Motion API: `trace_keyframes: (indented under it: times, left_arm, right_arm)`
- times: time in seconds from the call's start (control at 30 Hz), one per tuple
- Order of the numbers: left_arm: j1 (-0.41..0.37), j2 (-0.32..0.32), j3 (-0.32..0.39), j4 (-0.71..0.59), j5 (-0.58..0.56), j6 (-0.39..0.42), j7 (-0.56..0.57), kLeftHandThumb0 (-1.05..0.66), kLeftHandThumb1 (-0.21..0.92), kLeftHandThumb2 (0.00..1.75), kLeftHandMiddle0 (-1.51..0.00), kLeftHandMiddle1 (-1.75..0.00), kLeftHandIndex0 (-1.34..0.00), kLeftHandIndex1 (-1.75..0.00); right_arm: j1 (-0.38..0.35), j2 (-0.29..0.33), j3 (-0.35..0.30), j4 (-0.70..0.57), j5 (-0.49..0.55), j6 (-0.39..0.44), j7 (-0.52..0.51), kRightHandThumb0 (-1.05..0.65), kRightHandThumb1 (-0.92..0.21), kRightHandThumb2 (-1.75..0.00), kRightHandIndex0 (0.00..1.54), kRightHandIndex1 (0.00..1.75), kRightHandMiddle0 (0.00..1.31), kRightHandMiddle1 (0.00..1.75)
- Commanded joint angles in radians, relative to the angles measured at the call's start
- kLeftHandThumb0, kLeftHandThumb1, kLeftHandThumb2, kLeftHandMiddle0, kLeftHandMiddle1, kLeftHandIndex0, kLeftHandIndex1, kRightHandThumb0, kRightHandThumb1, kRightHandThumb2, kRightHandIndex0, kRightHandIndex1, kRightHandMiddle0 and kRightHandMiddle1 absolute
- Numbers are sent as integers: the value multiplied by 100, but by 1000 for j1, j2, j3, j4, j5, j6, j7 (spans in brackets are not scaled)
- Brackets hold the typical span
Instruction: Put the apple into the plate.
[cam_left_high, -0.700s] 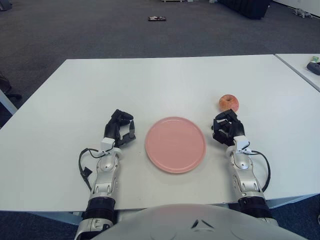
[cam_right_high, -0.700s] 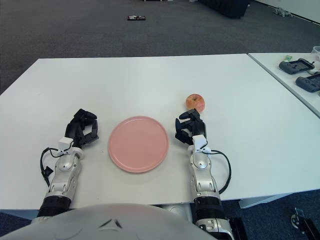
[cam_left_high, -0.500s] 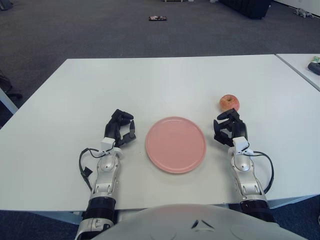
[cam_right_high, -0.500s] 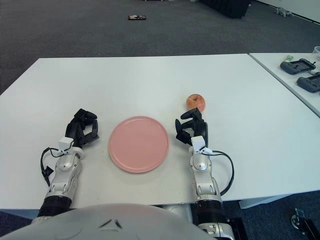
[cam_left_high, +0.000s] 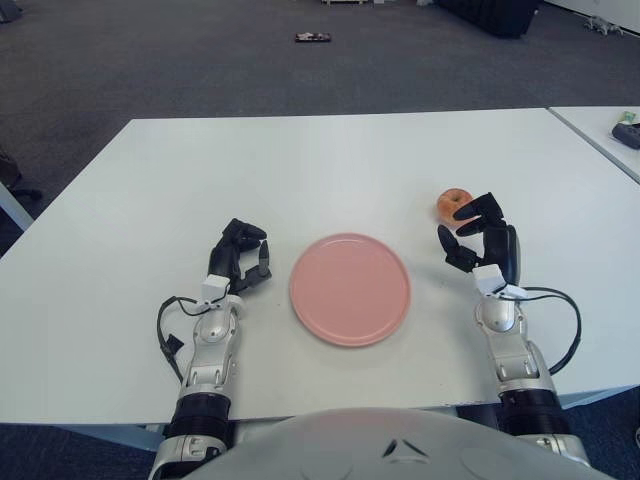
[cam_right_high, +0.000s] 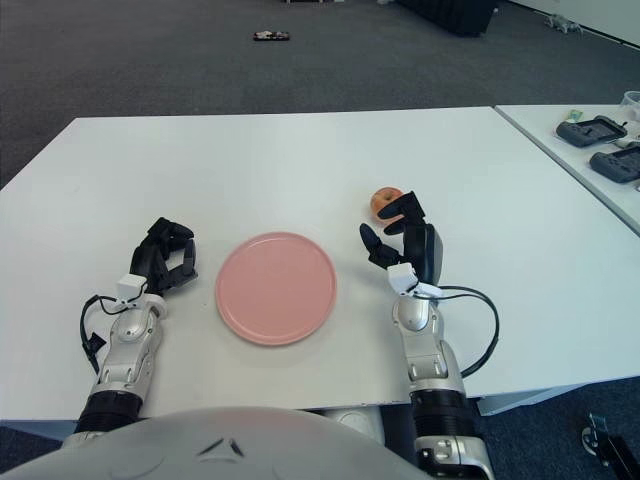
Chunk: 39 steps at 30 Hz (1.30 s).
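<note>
A red-yellow apple sits on the white table, right of and a little beyond the pink plate. My right hand is raised just in front of the apple, fingers spread open, partly hiding it; it holds nothing. In the right eye view the apple shows just behind the right hand. My left hand rests on the table left of the plate, fingers curled, empty.
A second white table stands to the right with dark devices on it. A small dark object lies on the grey carpet far ahead.
My right hand has lifted, moved right and forward toward the apple, and spread its fingers open. The left hand, plate and apple have not moved.
</note>
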Motion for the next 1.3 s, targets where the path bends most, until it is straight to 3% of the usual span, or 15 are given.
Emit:
trace_keyframes:
  times: [0.0, 0.07, 0.2, 0.33, 0.4, 0.53, 0.9, 1.27]
  left_arm:
    - [21, -4, -4, 56, 1, 40, 2, -43, 48, 113, -90, -175, -48, -175]
    - [21, -5, -3, 58, 1, 37, 1, -43, 48, 113, -90, -175, -48, -175]
    - [23, -4, -4, 58, 1, 34, 1, -43, 48, 113, -89, -175, -48, -175]
    - [27, -6, -7, 49, 4, 37, 3, -43, 48, 113, -89, -175, -48, -175]
    - [29, -7, -9, 43, 5, 39, 4, -43, 48, 113, -89, -175, -48, -175]
    - [32, -8, -10, 39, 4, 38, 4, -43, 48, 112, -89, -175, -48, -175]
    - [28, -7, -9, 54, 8, 32, 9, -43, 48, 113, -89, -175, -48, -175]
    - [25, -7, -10, 61, 6, 36, 15, -43, 47, 114, -89, -175, -49, -175]
  right_arm:
    - [-51, -46, -2, -16, -51, 36, 8, -41, -85, -61, 12, 130, 16, 167]
    - [-61, -60, 0, -30, -65, 56, 17, -55, -68, -87, 5, 114, 7, 148]
    - [-95, -107, -1, -36, -81, 102, 60, -65, -50, -100, 1, 79, 1, 111]
    - [-117, -145, -1, -34, -82, 153, 116, -70, -45, -100, 0, 43, 0, 76]
    - [-133, -168, 4, -35, -91, 186, 150, -75, -43, -99, 0, 18, 0, 42]
    - [-171, -209, 21, -26, -120, 241, 203, -85, -42, -94, 0, 4, 0, 9]
    - [-300, -276, 101, -9, -169, 418, 402, -97, -46, -75, 0, 0, 0, 0]
    - [-410, -354, 198, 106, -203, 461, 564, -103, -50, -72, 0, 0, 0, 0]
